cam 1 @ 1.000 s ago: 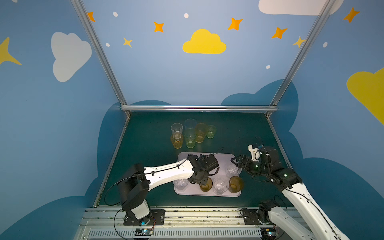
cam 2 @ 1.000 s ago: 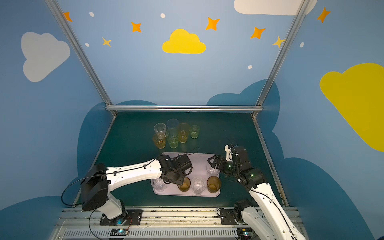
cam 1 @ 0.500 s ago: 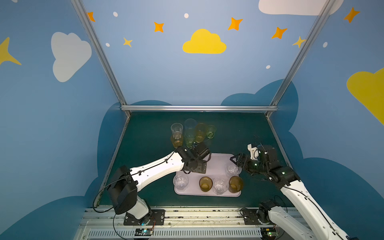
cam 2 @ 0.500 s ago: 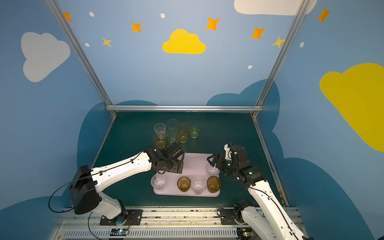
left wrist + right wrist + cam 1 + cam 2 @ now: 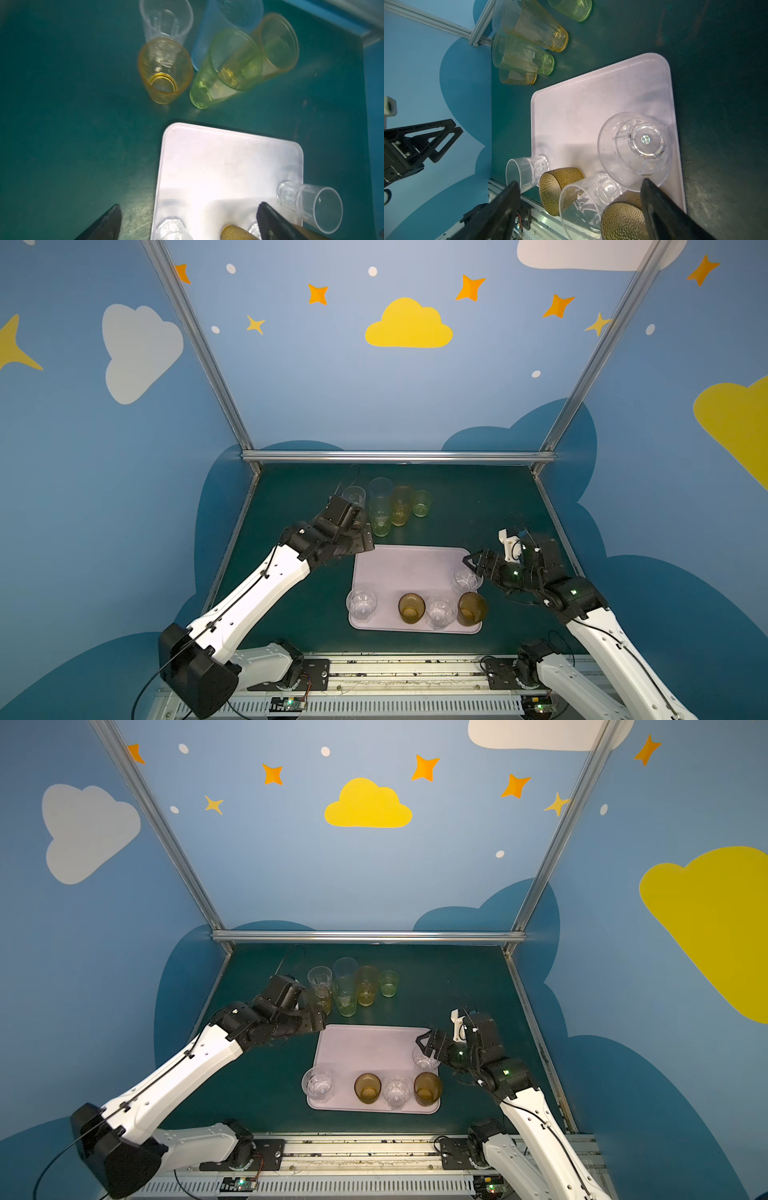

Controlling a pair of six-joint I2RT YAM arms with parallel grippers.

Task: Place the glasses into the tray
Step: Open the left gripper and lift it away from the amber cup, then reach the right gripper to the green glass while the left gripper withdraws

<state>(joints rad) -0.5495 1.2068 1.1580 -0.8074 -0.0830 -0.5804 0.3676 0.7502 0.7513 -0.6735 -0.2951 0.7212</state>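
Withdrawal of the left arm (image 5: 266, 585) is the chief change. A second ago it reached over the near row of glasses in the tray. Now the left gripper (image 5: 365, 533) stands off the tray's far left corner, just beside the glasses that remain on the table. Its jaws are spread wide and empty, and in the left wrist view both fingers (image 5: 108, 224) sit far apart with nothing between them. The right gripper (image 5: 473, 564) is almost where it was, at the tray's right edge above a clear faceted tumbler (image 5: 466, 581), with its jaws fully apart and gripping nothing.

Blue walls (image 5: 311, 385) painted with clouds and stars, joined by aluminium posts (image 5: 199, 348), enclose a dark green tabletop (image 5: 478, 506). The pale lilac tray (image 5: 407, 572) lies near the middle of its front edge.

Five glasses stand upright in the tray. The tumbler under the right gripper is one, and a near row holds the other four:
- clear tumbler (image 5: 362, 605)
- brown tumbler (image 5: 411, 608)
- second clear tumbler (image 5: 441, 610)
- second brown tumbler (image 5: 471, 609)

Six more are clustered on the tabletop just beyond the tray's far edge:
- tall pale blue glass (image 5: 380, 488)
- tall green glass (image 5: 380, 520)
- tall amber glass (image 5: 401, 506)
- clear cup (image 5: 354, 494)
- short amber glass (image 5: 165, 70)
- short green glass (image 5: 422, 504)
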